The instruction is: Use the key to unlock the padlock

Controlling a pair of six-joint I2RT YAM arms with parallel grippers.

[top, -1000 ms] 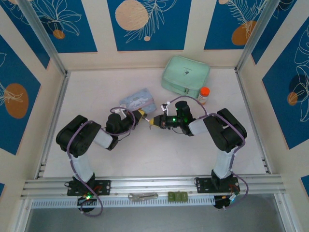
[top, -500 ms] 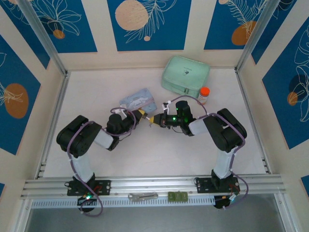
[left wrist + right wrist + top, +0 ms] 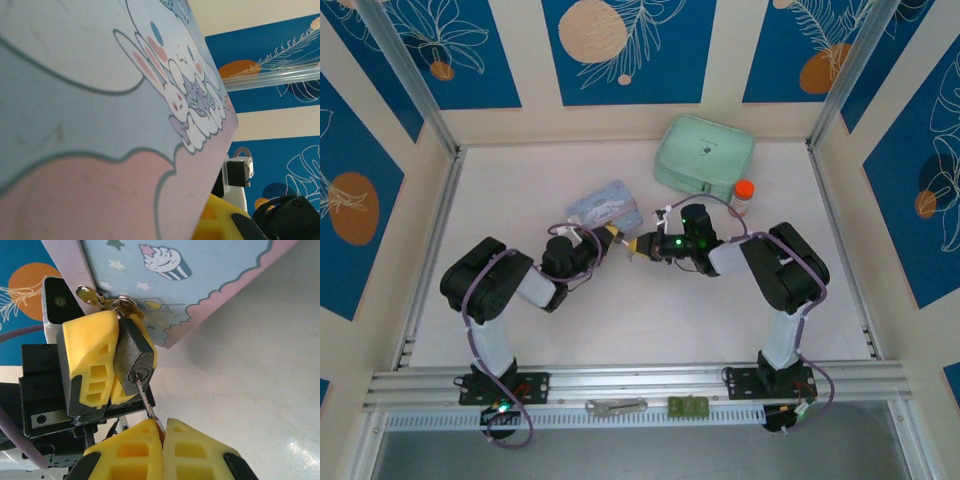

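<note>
Both arms are bending at the elbow and reaching inward over the table [image 3: 650, 310], so that the left gripper [image 3: 607, 239] and the right gripper [image 3: 639, 246] are meeting tip to tip near the middle, just in front of the tin [image 3: 605, 205]. The left forearm is pointing right and slightly away from the bases. The right forearm is pointing left.

In the right wrist view the left gripper's yellow fingers [image 3: 90, 357] are clamping the padlock [image 3: 131, 354] by its flat sides, with the keyhole end facing the right gripper. The padlock is hanging at a corner of the tin, its shackle [image 3: 125, 301] passing through a brass hasp [image 3: 90, 292] on the tin. The right gripper's jaws are pressing together on the key [image 3: 145, 396], whose blade is sitting in the keyhole and slanting down to the fingertips.

The right fingers [image 3: 195, 450] are hiding the key's head between them. The hasp and the left finger are half covering the shackle, so I cannot tell whether it is latched or free. In the left wrist view the tin's bunny-printed lid is blocking the padlock, and a yellow finger corner [image 3: 220, 222] is peeking in at the bottom edge. From above, padlock and key are too small to make out between the grippers.
</note>
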